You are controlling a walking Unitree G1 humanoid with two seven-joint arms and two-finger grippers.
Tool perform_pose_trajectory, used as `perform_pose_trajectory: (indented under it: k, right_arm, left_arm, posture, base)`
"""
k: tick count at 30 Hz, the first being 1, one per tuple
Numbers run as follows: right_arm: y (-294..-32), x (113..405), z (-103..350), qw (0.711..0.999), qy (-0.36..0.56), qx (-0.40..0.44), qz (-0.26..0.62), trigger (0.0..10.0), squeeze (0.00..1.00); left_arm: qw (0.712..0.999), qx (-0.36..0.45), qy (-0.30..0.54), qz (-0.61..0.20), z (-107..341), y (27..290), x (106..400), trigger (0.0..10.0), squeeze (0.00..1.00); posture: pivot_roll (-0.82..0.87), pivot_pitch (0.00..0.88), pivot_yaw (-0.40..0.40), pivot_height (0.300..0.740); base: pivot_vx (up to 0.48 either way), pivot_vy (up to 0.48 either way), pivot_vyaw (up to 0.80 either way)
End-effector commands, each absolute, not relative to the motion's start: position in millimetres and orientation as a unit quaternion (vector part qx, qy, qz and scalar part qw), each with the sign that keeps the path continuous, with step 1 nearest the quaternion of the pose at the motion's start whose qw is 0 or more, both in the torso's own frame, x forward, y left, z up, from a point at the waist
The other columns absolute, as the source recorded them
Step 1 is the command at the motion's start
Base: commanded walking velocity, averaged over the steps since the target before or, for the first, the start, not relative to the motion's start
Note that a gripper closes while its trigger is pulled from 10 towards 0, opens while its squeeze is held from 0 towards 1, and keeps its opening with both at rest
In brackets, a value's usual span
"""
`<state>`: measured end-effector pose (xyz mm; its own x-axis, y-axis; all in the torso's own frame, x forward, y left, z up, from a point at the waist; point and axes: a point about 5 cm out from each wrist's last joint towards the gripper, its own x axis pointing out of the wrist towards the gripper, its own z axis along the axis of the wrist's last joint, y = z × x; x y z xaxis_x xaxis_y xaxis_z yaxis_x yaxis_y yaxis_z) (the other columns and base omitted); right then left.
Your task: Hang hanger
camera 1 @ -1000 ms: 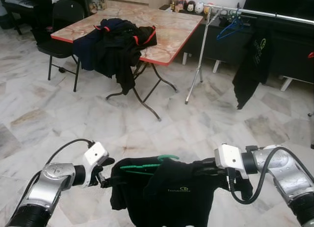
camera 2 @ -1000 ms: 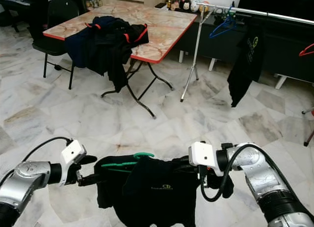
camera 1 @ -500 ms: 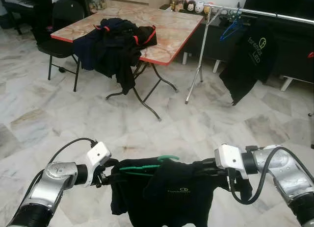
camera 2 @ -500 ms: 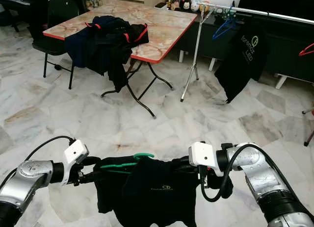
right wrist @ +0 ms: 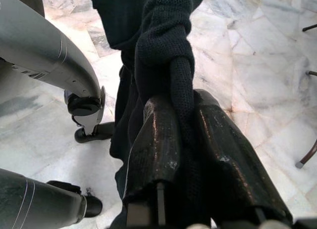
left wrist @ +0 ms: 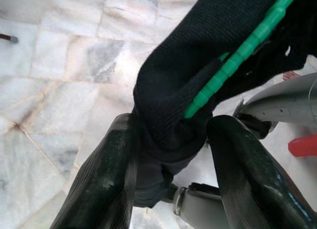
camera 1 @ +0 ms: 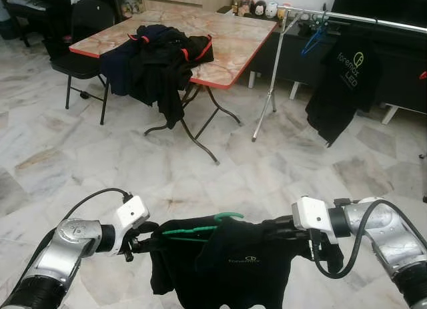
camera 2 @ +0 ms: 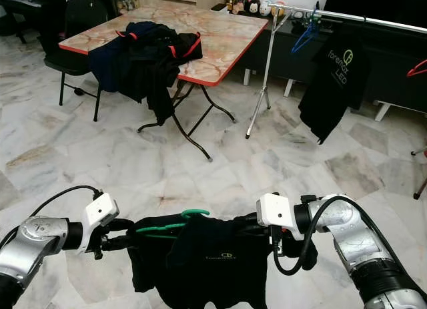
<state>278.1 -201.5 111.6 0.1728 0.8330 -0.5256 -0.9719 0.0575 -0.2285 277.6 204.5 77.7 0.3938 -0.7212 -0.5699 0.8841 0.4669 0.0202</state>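
- So, biggest thing first: the marble floor (camera 1: 100, 162) runs across the whole room, pale with grey veining.
- Folding table (camera 1: 233, 42) with a red edge stands at the far side, and a heap of dark clothes (camera 1: 160, 59) lies on it, spilling over the near edge. A black chair (camera 1: 83, 39) sits at its left end.
- Clothes rail (camera 1: 360, 17) stands to the right of the table (silver bar on splayed legs); a black printed shirt (camera 1: 343, 85) hangs from it, with a blue hanger (camera 1: 312, 39) beside that.
- Down close to the camera, a black t-shirt (camera 1: 227, 265) is stretched between the two arms, draped on the green hanger (camera 1: 200, 225), whose hook sticks up above the collar, well short of the rail.
- Left gripper (left wrist: 171, 140) has its fingers (left wrist: 106, 184) partly spread around the shirt's bunched shoulder, with the hanger's end poking through the cloth between them.
- Right gripper (right wrist: 185, 125) is pinched tight on a rolled-up bit of the shirt's other shoulder.
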Motion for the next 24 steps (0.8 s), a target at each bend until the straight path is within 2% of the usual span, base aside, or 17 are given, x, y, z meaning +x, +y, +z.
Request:
perform_pose_trajectory:
  k: [1,3,4,5,6,7,17,18,19,22,23,24]
  right_arm:
    - [-200.0,280.9,122.0,0.714,0.108,-0.284,0.631,10.0,0.0]
    - [-200.8,279.9,120.0,0.711,0.114,-0.287,0.632,10.0,0.0]
    - [-200.8,279.5,119.5,0.711,0.114,-0.286,0.632,10.0,0.0]
    - [-200.7,279.4,119.4,0.711,0.114,-0.285,0.632,10.0,0.0]
    - [-200.3,279.2,119.3,0.711,0.113,-0.285,0.633,10.0,0.0]
    - [-199.4,279.0,119.1,0.711,0.113,-0.283,0.634,10.0,0.0]
    - [-198.3,279.3,119.4,0.71,0.112,-0.282,0.636,10.0,0.0]
    - [-198.5,279.3,119.5,0.71,0.112,-0.282,0.636,10.0,0.0]
    - [-198.7,279.3,119.6,0.71,0.112,-0.283,0.636,10.0,0.0]
    - [-198.7,279.2,119.5,0.71,0.113,-0.282,0.635,10.0,0.0]
    - [-198.7,279.1,119.5,0.71,0.112,-0.282,0.636,10.0,0.0]
    - [-198.7,279.1,119.6,0.71,0.112,-0.282,0.636,10.0,0.0]
  left_arm:
    - [0.814,0.192,0.236,-0.496,87.6,203.8,281.3,10.0,0.0]
    - [0.815,0.195,0.234,-0.493,89.9,204.5,282.7,10.0,0.0]
    - [0.816,0.195,0.232,-0.492,91.4,204.8,283.4,9.6,0.0]
    - [0.816,0.196,0.231,-0.492,92.2,205.1,283.7,9.6,0.0]
    - [0.816,0.196,0.231,-0.492,92.8,205.5,284.0,8.2,0.0]
    - [0.815,0.2,0.231,-0.493,93.3,206.2,284.0,0.0,0.0]
    - [0.802,0.206,0.239,-0.506,93.4,205.9,281.2,0.0,0.0]
    - [0.8,0.208,0.241,-0.508,93.7,205.6,280.5,3.2,0.0]
    - [0.801,0.21,0.24,-0.507,94.0,205.6,280.7,10.0,0.0]
    - [0.801,0.214,0.239,-0.505,94.5,205.6,281.5,10.0,0.0]
    - [0.801,0.213,0.24,-0.506,94.4,205.4,281.5,9.7,0.0]
    - [0.801,0.214,0.239,-0.506,94.3,205.3,281.6,8.6,0.0]
  posture:
    - [-0.13,0.0,-0.008,0.74]
    - [-0.13,0.0,-0.008,0.74]
    - [-0.13,0.0,-0.008,0.74]
    - [-0.13,0.0,-0.008,0.74]
    - [-0.13,0.0,-0.008,0.74]
    - [-0.13,0.0,-0.008,0.74]
    - [-0.13,0.0,-0.009,0.74]
    - [-0.13,0.0,-0.009,0.74]
    - [-0.13,0.0,-0.009,0.74]
    - [-0.13,0.0,-0.009,0.74]
    - [-0.13,0.0,-0.009,0.74]
    - [-0.13,0.0,-0.009,0.74]
  base:
    - [0.0,0.0,0.0]
    - [0.0,0.0,0.0]
    - [0.0,0.0,0.0]
    - [0.0,0.0,0.0]
    - [0.0,0.0,0.0]
    - [0.0,0.0,0.0]
    - [0.0,0.0,0.0]
    - [0.0,0.0,0.0]
    - [0.0,0.0,0.0]
    - [0.0,0.0,0.0]
    - [0.0,0.0,0.0]
    - [0.0,0.0,0.0]
